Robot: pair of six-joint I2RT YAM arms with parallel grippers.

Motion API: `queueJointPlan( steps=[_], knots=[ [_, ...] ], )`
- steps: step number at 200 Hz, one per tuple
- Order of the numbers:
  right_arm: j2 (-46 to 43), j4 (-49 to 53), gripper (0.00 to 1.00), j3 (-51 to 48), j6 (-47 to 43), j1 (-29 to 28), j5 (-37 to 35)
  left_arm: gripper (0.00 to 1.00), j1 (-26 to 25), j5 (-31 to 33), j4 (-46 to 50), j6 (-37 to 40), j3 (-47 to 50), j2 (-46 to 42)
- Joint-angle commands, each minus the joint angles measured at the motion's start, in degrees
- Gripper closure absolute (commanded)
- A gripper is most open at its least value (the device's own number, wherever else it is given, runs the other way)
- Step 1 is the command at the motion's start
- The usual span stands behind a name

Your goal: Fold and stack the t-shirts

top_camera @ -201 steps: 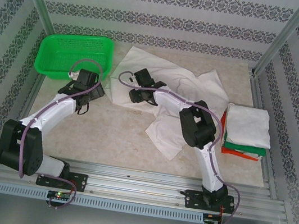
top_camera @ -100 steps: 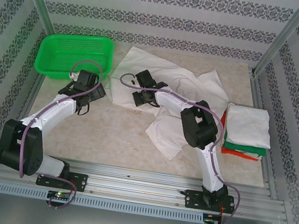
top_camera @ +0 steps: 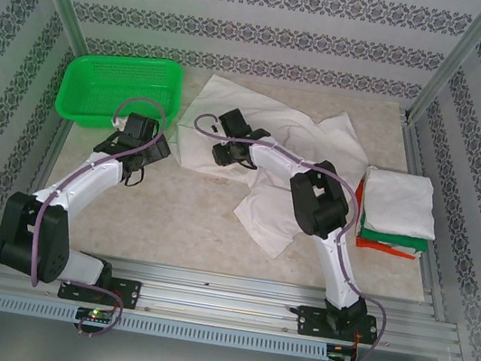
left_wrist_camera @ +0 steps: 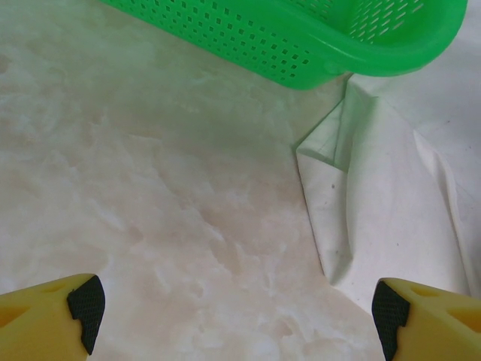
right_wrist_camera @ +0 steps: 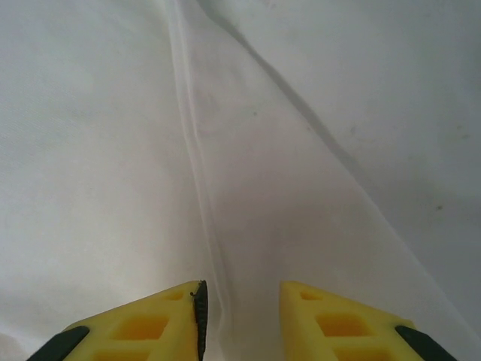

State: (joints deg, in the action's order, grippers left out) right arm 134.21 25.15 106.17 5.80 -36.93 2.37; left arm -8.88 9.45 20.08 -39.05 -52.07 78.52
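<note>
T-shirts are seen in two places on the counter (top_camera: 171, 215). One white t-shirt (top_camera: 307, 136) is spread wrinkled across the middle and far part. The others are piled as a folded stack (top_camera: 399, 201) at the right edge, where orange-red and green edges are shown beneath a white top layer.

The right hand (top_camera: 222, 153) is lowered over the left part of the spread t-shirt. In the right wrist view its fingers are held narrowly apart (right_wrist_camera: 240, 289), and a raised crease of the white cloth (right_wrist_camera: 338, 113) is seen running down into the gap. No cloth is seen clamped between the pads.

The left hand (top_camera: 146, 143) is held wide apart above bare counter (left_wrist_camera: 150, 188), just in front of a green mesh basket (top_camera: 122, 89). In the left wrist view (left_wrist_camera: 237, 308) the basket's rim (left_wrist_camera: 301, 37) is seen ahead. A folded-over corner of the t-shirt (left_wrist_camera: 391, 218) lies to the right, and its far tip is tucked under the basket's edge.
</note>
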Motion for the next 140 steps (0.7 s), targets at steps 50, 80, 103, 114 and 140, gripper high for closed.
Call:
queueJointPlan(
  steps=[50, 80, 103, 114, 140],
  knots=[
    [-0.57, 2.19, 1.0, 1.41, 0.12, 0.64, 1.41, 0.07, 0.56, -0.75, -1.36, 0.65, 0.37, -0.36],
    [-6.41, -1.99, 1.0, -3.57, -0.27, 0.2, 1.28, 0.07, 0.54, -0.91, -1.01, 0.07, 0.06, -0.25],
    [-12.62, -6.23, 1.0, -9.85, -1.57, -0.44, 2.2, 0.07, 0.55, -1.18, -0.5, -2.19, -0.21, -0.87],
    [-15.47, -7.57, 1.0, -13.07, -2.59, -1.08, 2.79, 0.07, 0.55, -1.25, -0.49, -3.21, -0.12, -1.32],
    [-22.03, -10.59, 1.0, -21.32, -2.71, -2.57, 5.67, 0.07, 0.54, -1.24, -0.3, -4.7, -0.11, -2.04]
  ],
)
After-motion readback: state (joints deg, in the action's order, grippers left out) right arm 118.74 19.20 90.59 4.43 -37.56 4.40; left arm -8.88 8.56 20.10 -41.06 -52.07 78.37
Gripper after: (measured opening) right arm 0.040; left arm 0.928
